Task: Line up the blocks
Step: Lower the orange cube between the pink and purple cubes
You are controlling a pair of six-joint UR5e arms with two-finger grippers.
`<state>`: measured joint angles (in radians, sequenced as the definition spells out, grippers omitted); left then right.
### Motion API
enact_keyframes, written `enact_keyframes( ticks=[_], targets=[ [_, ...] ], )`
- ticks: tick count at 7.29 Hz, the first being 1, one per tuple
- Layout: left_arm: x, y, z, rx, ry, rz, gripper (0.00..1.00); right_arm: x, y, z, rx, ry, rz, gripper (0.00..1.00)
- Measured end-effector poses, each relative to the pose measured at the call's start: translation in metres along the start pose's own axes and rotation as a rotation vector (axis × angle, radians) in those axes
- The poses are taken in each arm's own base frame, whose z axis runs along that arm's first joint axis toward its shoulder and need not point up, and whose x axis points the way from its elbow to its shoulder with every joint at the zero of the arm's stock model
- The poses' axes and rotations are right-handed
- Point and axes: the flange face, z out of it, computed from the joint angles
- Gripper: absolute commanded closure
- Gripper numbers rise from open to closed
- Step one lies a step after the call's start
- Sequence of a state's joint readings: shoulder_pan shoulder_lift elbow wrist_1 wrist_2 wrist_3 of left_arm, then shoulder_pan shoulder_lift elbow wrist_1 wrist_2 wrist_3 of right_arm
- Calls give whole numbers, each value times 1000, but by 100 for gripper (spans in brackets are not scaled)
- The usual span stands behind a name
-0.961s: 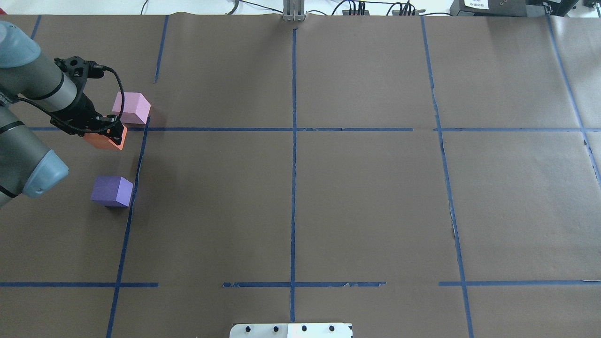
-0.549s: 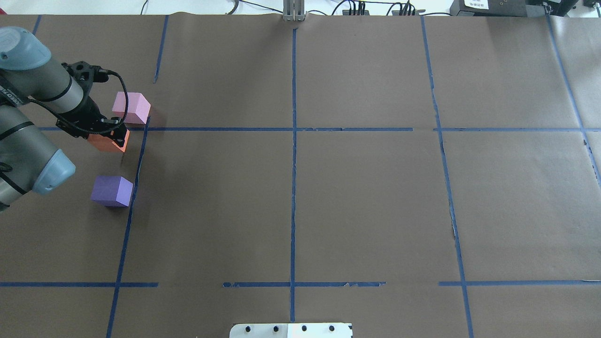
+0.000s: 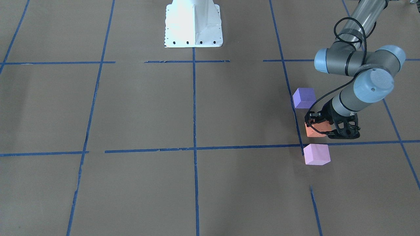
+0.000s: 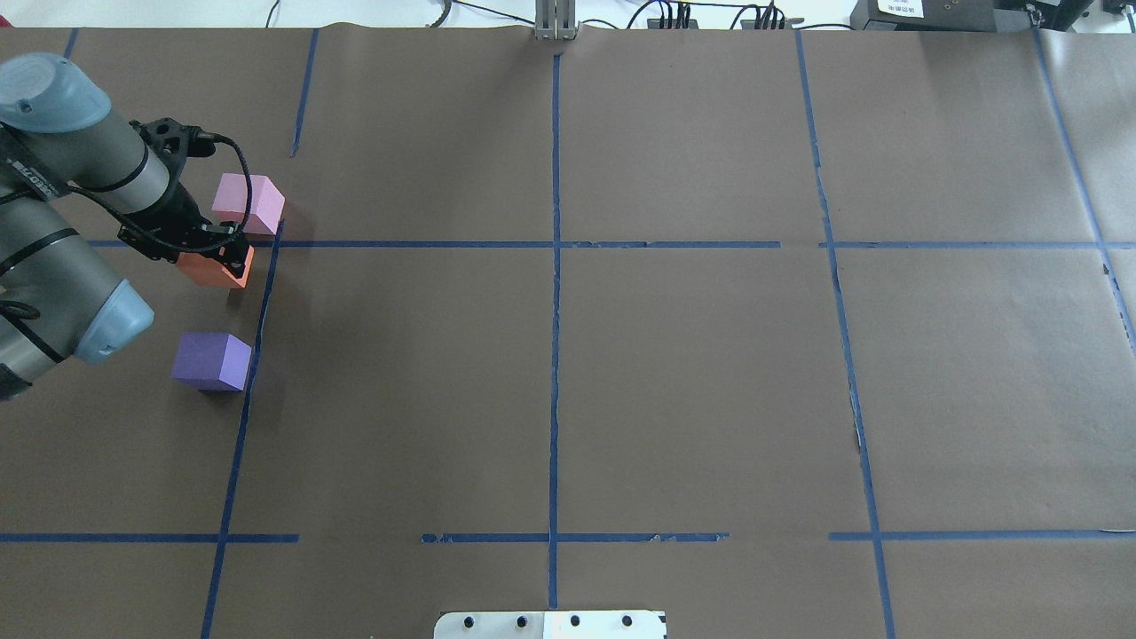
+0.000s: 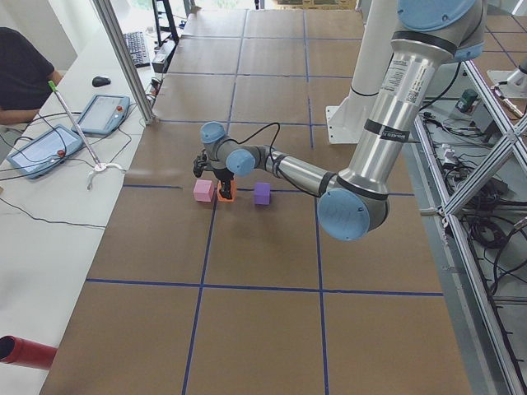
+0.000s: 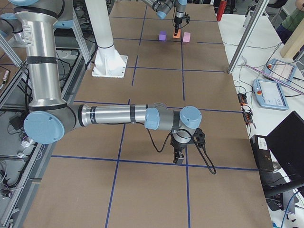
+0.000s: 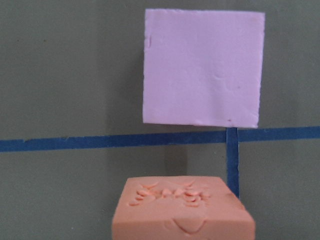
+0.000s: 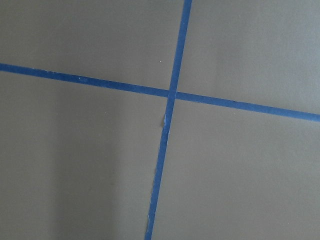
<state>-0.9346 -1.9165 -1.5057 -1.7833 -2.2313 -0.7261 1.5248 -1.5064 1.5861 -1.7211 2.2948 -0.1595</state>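
We've got the left gripper (image 4: 220, 253) clamped on the orange block (image 4: 211, 271), sitting between the other two. The pink block (image 4: 248, 202) is just beyond the gripper, the violet block (image 4: 211, 359) back toward our base across a wider gap. The line looks roughly formed; what's left is the release and maybe evening the spacing. For the right gripper (image 6: 179, 154) we can't tell whether it's open or closed. The table (image 4: 692, 373) is covered in brown paper with a blue tape grid (image 4: 555, 355), and an operators' bench (image 5: 41, 239) runs alongside.

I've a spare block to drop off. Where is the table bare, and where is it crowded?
Bare: the squares on both sides of the middle tape line, from the white base to the far edge, and the robot's whole right half. Crowded: the left strip, where the left gripper holds the orange block between the pink block and violet block.
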Motion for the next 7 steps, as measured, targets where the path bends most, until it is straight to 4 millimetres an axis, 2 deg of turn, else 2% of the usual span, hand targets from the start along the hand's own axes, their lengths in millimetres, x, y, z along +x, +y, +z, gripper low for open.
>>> enact_keyframes(
  ticks=[3, 5, 7],
  targets=[
    [5, 3, 11, -18, 6, 9, 54, 0, 0, 0, 0, 0, 0, 0],
    [7, 2, 13, -23, 9, 10, 41, 0, 0, 0, 0, 0, 0, 0],
    [8, 2, 17, -28, 10, 12, 35, 0, 0, 0, 0, 0, 0, 0]
  ],
)
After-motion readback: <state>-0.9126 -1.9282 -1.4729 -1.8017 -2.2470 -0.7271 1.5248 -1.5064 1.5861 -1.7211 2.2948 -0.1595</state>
